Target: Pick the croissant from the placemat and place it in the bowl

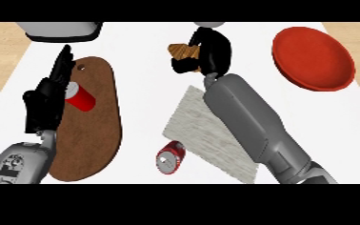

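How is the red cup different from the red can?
The red cup lies on the brown cutting board, partly behind the left hand; the red can lies on the white counter, beside the placemat. The cup is plain red with a white rim; the can shows a silver end. Both are red and lie on their sides.

Kitchen counter: bowl, cutting board, placemat.
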Motion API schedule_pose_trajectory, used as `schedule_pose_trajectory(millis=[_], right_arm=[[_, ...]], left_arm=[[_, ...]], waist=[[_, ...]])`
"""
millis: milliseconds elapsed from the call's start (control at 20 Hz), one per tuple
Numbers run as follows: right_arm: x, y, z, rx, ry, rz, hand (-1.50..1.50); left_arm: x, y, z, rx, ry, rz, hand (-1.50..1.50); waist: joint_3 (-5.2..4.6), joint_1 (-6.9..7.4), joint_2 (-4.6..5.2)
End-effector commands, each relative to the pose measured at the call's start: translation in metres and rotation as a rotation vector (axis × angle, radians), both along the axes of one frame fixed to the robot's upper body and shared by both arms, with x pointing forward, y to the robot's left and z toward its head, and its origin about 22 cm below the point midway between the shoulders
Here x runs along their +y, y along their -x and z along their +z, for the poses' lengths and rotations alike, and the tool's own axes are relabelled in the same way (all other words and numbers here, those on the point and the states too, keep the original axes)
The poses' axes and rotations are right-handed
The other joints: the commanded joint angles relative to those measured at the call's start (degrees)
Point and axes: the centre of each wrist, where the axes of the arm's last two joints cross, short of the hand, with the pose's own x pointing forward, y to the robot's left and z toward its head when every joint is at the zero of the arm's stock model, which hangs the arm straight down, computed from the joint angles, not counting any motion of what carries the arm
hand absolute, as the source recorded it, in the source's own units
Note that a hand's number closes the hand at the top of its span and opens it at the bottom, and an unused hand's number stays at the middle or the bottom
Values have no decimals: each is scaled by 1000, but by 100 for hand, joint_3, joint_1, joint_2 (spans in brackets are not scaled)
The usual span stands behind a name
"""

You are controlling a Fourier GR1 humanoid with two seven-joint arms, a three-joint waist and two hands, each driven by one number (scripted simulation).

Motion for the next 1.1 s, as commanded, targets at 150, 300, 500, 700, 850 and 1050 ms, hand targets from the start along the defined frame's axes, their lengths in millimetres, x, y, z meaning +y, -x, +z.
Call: schedule_pose_trajectory(millis=[150, 300, 500, 700, 850, 1050], right_arm=[[-47, -10, 26, -87, -32, -211, 150], [-70, -6, 21, -115, -49, -257, 150], [-126, -7, 16, -190, -75, -323, 150], [-203, -13, 11, -255, -75, -384, 150], [-231, -22, 16, -255, 0, -438, 150], [-262, -16, -15, -263, 102, -484, 150]], left_arm=[[2, 2, 19, -23, -11, -2, 0], [13, 3, -9, -27, 10, -3, 0], [13, 4, -2, -30, -13, 2, 0], [-4, 0, -5, -10, 2, -15, 0], [-8, 5, -1, -11, -13, -31, 0], [-9, 1, -1, -31, 8, -35, 0]], waist=[[9, 4, 45], [5, -14, 61], [8, 21, 66], [16, 69, 107], [13, 109, 106], [15, 165, 131]])
